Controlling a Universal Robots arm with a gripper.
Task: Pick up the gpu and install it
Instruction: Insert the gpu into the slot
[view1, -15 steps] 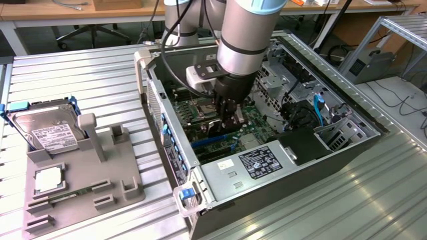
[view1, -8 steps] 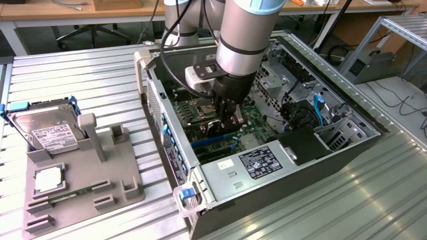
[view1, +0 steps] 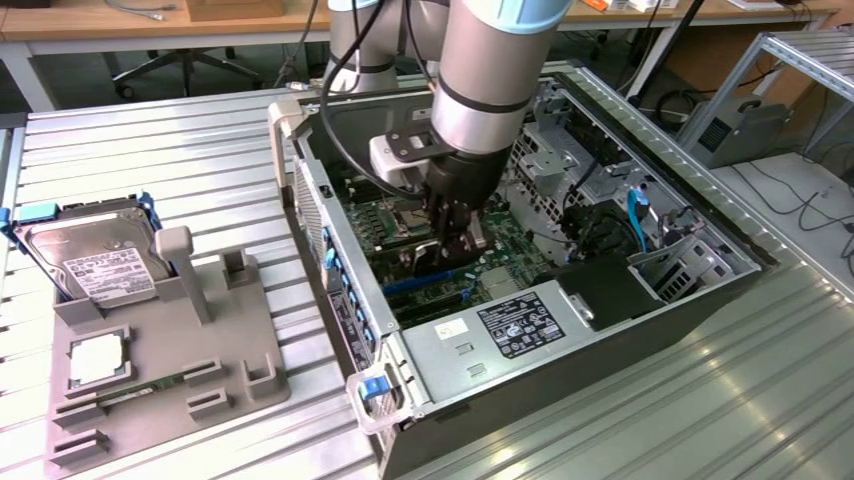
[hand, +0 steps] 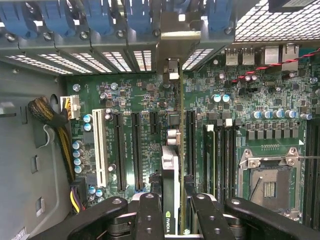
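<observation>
Firmly, the tool (hand: 174, 198) clamps the gpu (hand: 171, 165) edgewise.

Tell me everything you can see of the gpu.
The gpu is a thin card seen edge-on: dark body with a green logo, pale metal block, green board edge and pale metal bracket at the case's rear slots. It stands on edge over the motherboard, clamped between the tool's black fingers. Whether it is seated cannot be told.
</observation>
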